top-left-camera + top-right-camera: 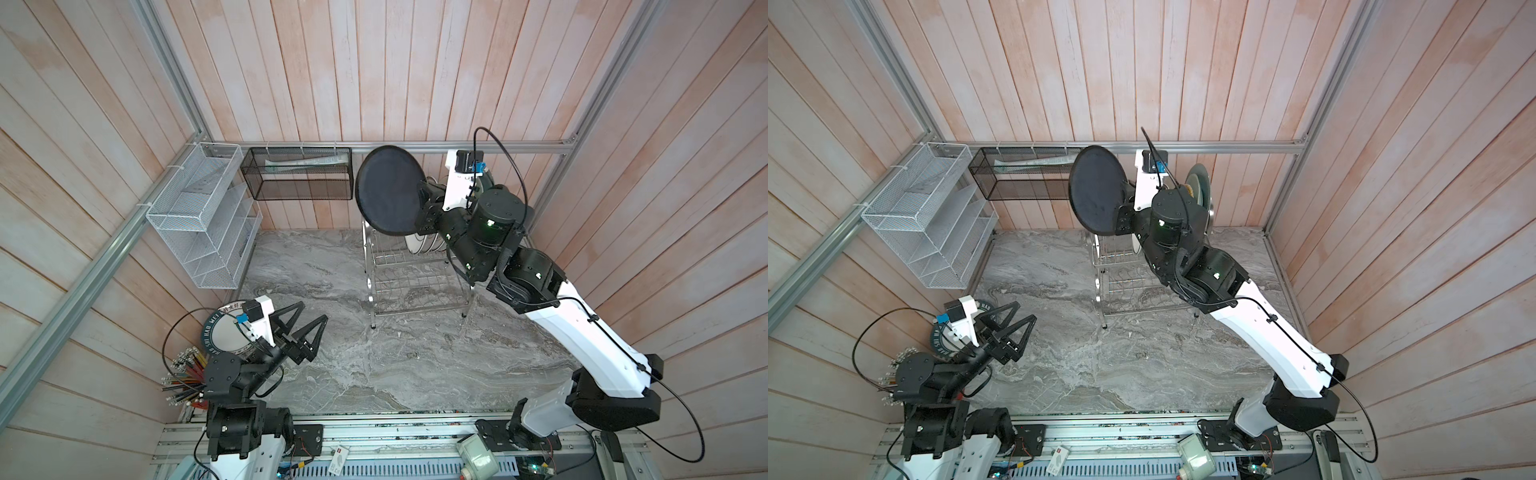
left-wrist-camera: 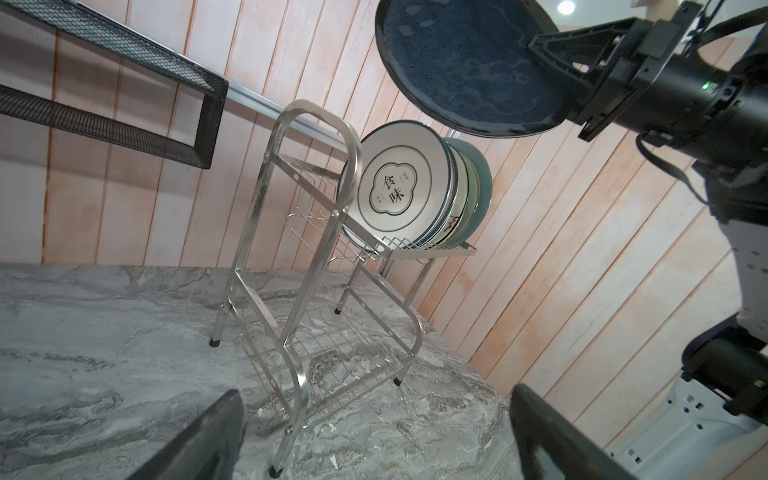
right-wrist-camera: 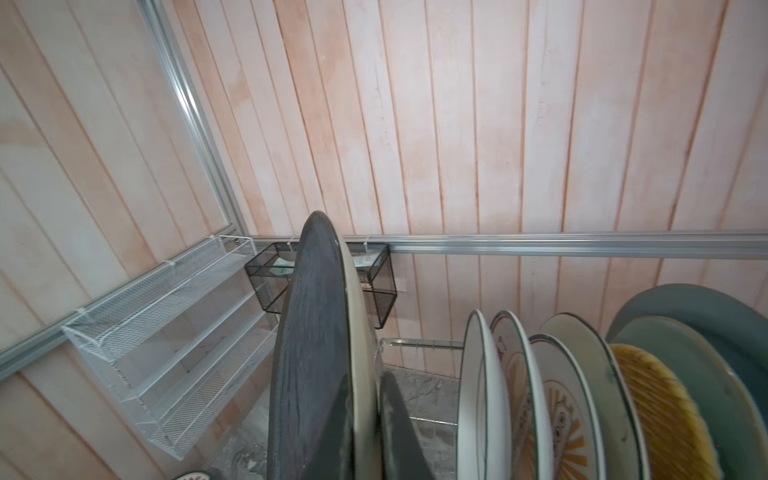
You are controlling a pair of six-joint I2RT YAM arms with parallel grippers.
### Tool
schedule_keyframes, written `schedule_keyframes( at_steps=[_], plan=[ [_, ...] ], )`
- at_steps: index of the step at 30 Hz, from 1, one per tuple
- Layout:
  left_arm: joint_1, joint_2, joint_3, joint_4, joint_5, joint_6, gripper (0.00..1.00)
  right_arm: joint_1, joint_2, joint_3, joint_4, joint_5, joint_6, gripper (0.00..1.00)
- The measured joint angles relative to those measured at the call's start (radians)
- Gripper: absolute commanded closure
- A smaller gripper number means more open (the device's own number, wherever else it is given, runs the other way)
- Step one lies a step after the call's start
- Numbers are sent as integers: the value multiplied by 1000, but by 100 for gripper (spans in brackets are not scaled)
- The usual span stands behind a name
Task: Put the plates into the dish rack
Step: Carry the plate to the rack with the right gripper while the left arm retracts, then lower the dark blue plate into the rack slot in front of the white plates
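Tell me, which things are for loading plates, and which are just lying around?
For the job: black plate in the right gripper; dish rack; racked plates; lettered plate near the left gripper.
Just lying about: white mesh organiser; black mesh basket; pencils.

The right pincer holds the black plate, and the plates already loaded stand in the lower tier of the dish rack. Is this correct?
Only the tier is wrong: the right pincer holds the black plate, but the loaded plates stand in the upper tier of the dish rack, as the left wrist view shows.
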Motion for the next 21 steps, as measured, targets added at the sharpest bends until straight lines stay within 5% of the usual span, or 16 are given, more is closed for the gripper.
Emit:
schedule_keyframes(
  at_steps=[9,21],
  plan=[
    [-11,-16,-1,-19,7,12,0,-12,30,0,13,193,-153,100],
    [-11,-16,-24,7,48,29,0,-93,175,19,14,230,-228,100]
  ],
)
